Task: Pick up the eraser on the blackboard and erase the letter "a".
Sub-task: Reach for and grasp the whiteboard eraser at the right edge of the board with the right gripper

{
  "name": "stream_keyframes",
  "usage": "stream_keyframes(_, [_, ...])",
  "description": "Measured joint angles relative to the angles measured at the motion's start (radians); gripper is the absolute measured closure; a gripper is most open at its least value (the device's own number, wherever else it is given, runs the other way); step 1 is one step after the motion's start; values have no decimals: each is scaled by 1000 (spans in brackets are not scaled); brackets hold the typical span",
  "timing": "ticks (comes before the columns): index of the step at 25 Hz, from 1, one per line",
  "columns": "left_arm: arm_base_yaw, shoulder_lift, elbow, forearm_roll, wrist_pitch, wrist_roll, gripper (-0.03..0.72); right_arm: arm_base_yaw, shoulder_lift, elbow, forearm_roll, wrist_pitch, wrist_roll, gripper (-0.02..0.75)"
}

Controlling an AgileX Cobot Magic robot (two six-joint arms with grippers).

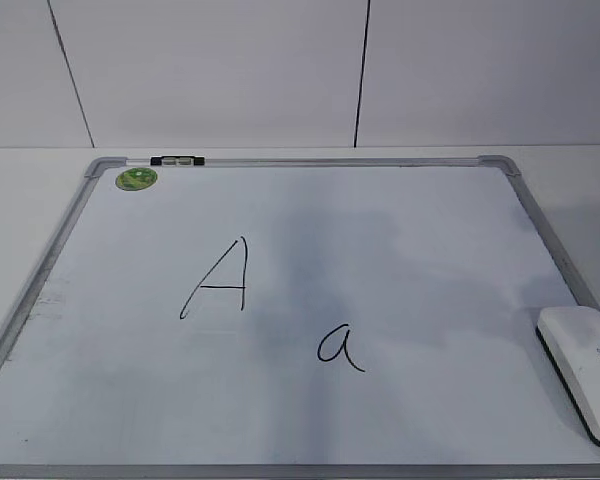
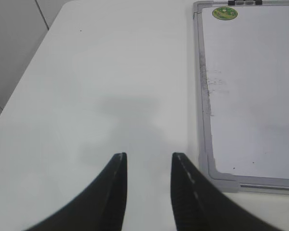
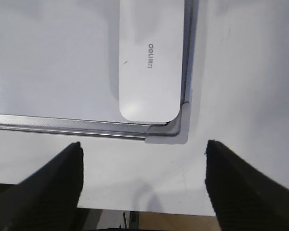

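The blackboard [image 1: 310,230] is a white dry-erase board with a grey frame, lying flat on the table. The letter "a" [image 1: 340,348] is written in thin black marker near the board's front middle. The eraser [image 1: 585,368] is a white oblong block with a dark underside, lying at the board's front right corner. In the right wrist view the eraser [image 3: 151,62] lies just beyond my open right gripper [image 3: 143,154], which hovers over bare table near the board's corner. My left gripper [image 2: 148,159] is open and empty over the table, left of the board [image 2: 250,96]. Neither gripper shows in the exterior view.
A larger capital "A" [image 1: 220,278] is drawn left of centre. A green round magnet [image 1: 136,179] sits at the board's far left corner, also in the left wrist view [image 2: 225,13]. A black clip [image 1: 177,159] is on the far frame. The table's front edge [image 3: 149,208] is under the right gripper.
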Motion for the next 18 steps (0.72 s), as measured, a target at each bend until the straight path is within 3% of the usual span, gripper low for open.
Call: stream_keyframes(18, [0, 0, 0, 0, 0, 0, 454, 0, 259, -4, 0, -97, 39, 145])
